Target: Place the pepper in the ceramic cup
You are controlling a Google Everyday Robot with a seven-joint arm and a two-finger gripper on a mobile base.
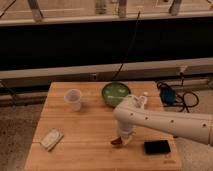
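The pepper (pixel 116 142) is a small dark red-brown piece held just above the wooden table (pixel 85 125) near the front middle. My gripper (pixel 123 138) points down onto it from the white arm that reaches in from the right, and it is shut on the pepper, whose end pokes out to the left. The ceramic cup (pixel 73 99), pale and without a handle, stands upright at the back left of the table, well away from the gripper.
A green bowl (pixel 116 93) sits at the back middle with a white bottle (pixel 143 100) to its right, partly behind the arm. A flat black slab (pixel 157 147) lies right of the gripper. A pale packet (pixel 51 139) lies front left. Cables (pixel 172 96) hang off the right edge.
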